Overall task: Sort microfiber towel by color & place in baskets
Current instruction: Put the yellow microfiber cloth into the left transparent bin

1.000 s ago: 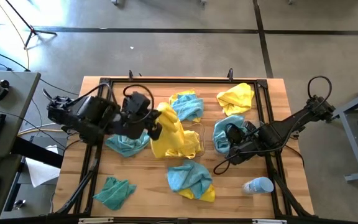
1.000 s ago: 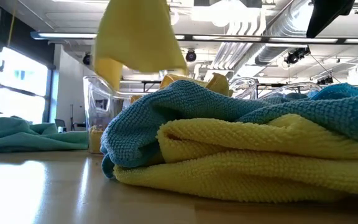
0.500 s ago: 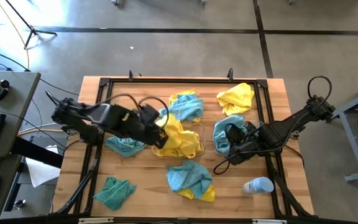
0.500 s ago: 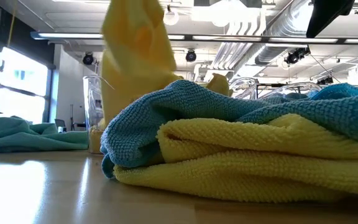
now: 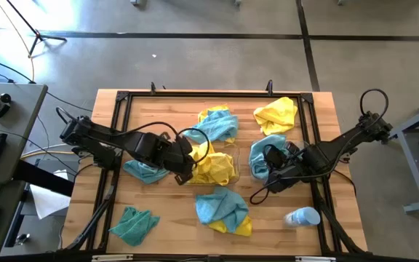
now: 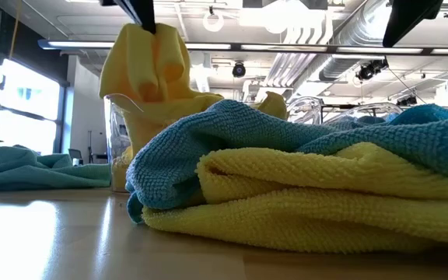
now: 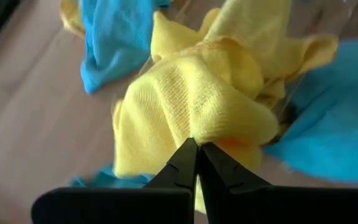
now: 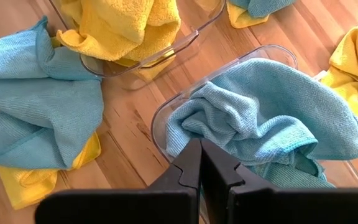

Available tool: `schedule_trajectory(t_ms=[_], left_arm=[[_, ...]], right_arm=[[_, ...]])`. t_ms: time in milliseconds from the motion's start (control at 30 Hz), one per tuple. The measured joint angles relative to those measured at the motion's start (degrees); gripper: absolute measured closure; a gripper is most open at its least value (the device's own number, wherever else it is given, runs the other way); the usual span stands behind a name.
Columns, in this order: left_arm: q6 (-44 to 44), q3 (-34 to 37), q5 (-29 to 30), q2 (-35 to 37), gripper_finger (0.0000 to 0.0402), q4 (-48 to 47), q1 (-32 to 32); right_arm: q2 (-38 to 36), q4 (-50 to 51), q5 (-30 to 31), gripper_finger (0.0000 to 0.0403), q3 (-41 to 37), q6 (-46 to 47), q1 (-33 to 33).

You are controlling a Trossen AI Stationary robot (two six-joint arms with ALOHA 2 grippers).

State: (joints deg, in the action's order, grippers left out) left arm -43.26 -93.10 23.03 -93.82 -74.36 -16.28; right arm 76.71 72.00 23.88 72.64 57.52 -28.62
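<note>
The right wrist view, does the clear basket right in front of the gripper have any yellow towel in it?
No, the basket nearest the right gripper holds only a blue towel.

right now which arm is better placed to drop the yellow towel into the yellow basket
Left. The left hand is shut on the yellow towel, already at the basket holding yellow towels. The right hand is shut and holds nothing, by the basket of blue towels.
</note>
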Motion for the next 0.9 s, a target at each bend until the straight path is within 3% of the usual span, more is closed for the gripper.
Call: schedule_trajectory(t_ms=[133,233,733,900], left_arm=[[12.3,2.1,-0.4,-0.1,0.0401,4.8,0.3],[16.9,4.1,-1.9,-0.1,0.0401,8.8,0.9],[24.5,19.0,-11.9,-0.6,0.0401,25.0,6.9],[24.5,19.7,-13.6,-4.5,0.0401,24.9,7.9]], right_arm=[[0.0,-0.8,0.2,0.0403,0.0,0.5,0.0],[0.0,-2.0,0.4,0.0403,0.0,0.5,0.0],[0.0,-4.8,1.2,0.0403,0.0,9.9,0.0],[0.0,-6.2,1.7,0.0403,0.0,13.1,0.0]])
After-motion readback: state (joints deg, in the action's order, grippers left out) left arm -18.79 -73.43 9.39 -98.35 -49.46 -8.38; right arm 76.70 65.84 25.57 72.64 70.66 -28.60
